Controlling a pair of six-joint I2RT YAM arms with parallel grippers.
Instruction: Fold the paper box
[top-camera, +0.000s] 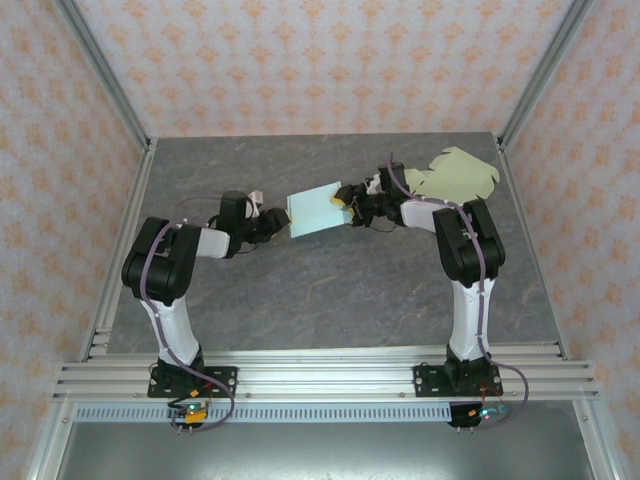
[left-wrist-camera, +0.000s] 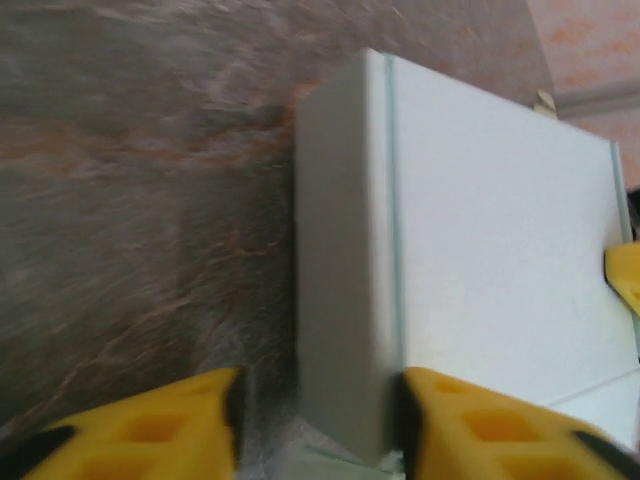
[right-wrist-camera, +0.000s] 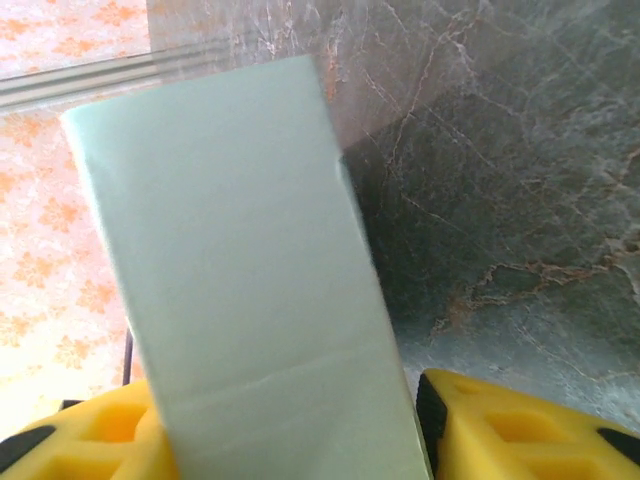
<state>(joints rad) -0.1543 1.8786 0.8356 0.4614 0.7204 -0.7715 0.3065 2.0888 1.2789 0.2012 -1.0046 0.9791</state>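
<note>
- The paper box (top-camera: 313, 210) sits mid-table, a pale blue closed slab, between my two grippers. Top face flat, and one narrow side wall already stands folded up in the left wrist view.
- My right gripper (top-camera: 345, 205) is on the box's right end. In the right wrist view the box fills the space between the yellow fingers (right-wrist-camera: 500, 430), pads against both faces — I read that as clamped on the box, there to anchor it.
- My left gripper (top-camera: 277, 222) is at the opposite end. The narrow side wall stands between its fingers, but there's a visible gap on one side and the other pad is just touching — so released, not pinching.
- Why two ends: one hand steadies while the other is free to press a crease or tuck a flap. That's a judgement.
- The box looks mostly formed. I can't tell if the end flaps are tucked; my fingers hide them.
- A flat pale yellow-green paper cutout (top-camera: 455, 172) lies well apart at the back right of the table (top-camera: 330, 290), untouched — likely another blank.
</note>
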